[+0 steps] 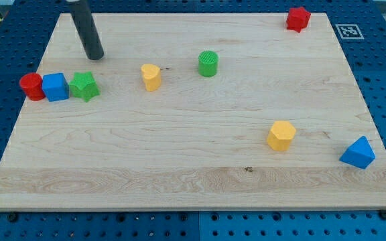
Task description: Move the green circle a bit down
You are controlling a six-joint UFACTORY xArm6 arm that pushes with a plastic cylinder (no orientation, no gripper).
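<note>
A dark rod points straight down over a wooden board [179, 167], my tip [96, 56] resting near the view's top left, just above a row of 3 blocks: a red cylinder [31, 86], a blue cube [55, 87] and a green star [84, 86]. There is no hand to open or close here; the rod holds nothing. The green circle [208, 63] stands upright in the upper middle, well to the view's right of my tip and apart from the yellow heart [151, 77] at its left. Small and rigid, it looks light enough to slide easily on smooth wood, and a push against its top side should send it down. The rod's upper part is cut off by the view's top. A red star [298, 19], yellow hexagon [281, 136] and blue triangle [358, 152] lie apart.
</note>
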